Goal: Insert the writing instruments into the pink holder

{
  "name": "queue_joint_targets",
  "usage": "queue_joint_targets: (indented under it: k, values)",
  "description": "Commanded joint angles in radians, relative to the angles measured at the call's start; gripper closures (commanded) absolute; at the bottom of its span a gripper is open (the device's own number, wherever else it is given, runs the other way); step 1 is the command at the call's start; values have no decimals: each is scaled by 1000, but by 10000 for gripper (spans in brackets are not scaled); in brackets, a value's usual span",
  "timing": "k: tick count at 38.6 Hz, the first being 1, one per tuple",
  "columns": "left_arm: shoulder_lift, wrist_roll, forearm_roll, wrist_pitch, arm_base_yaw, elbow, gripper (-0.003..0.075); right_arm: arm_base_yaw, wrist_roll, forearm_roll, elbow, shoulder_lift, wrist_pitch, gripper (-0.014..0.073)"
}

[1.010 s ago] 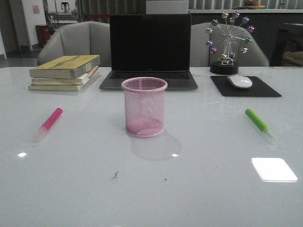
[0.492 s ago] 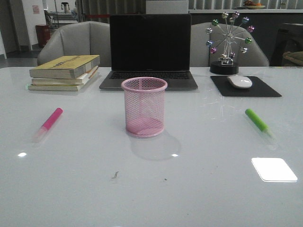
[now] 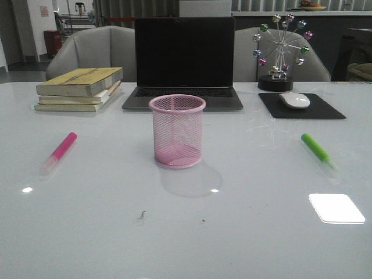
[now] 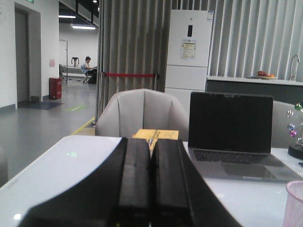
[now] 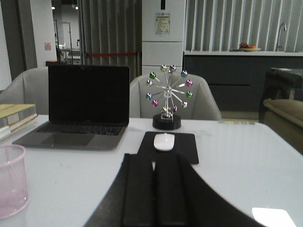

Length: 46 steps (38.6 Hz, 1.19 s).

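Pink wire-mesh cylindrical holder (image 3: 177, 131) upright, bench (image 3: 186, 232) centre. Hot pink highlighter (image 3: 59, 151) left, green highlighter (image 3: 318, 150) right: both flat, clear caps nearest camera, coloured ends angled inward. Left gripper (image 4: 151, 189), right gripper (image 5: 154, 198): fingers together, empty.

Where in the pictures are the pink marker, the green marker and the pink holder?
pink marker (image 3: 63, 146), front view, middle of its pink barrel.
green marker (image 3: 315, 147), front view, middle of its green barrel.
pink holder (image 3: 177, 137), front view, middle of its mesh wall.

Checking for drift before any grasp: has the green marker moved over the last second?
No. In the front view the green marker lies at the same spot and angle, right of the pink holder and nearer than the mouse pad.
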Motion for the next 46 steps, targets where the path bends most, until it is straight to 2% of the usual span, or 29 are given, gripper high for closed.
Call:
queue_joint_targets:
  k: [1, 9, 12, 20, 27, 37, 46]
  values:
    - [-20, -5, -6, -86, 0, -87, 629, -5, -6, 1, -89, 8, -110, 566]
    - [-11, -5, 142, 40, 0, -234, 629, -5, -6, 1, -272, 37, 82, 566]
    - [19, -5, 149, 52, 0, -282, 629, -5, -6, 1, -328, 71, 135, 566]
    - [159, -5, 147, 52, 0, -396, 629, -5, -6, 1, -416, 195, 87, 566]
    - [378, -5, 126, 55, 0, -508, 629, -5, -6, 1, -492, 357, 77, 566]
    - [619, -5, 84, 71, 0, -529, 629, -5, -6, 1, -502, 541, 109, 566]
    - [740, -5, 20, 181, 0, -529, 629, -5, -6, 1, -502, 676, 111, 566]
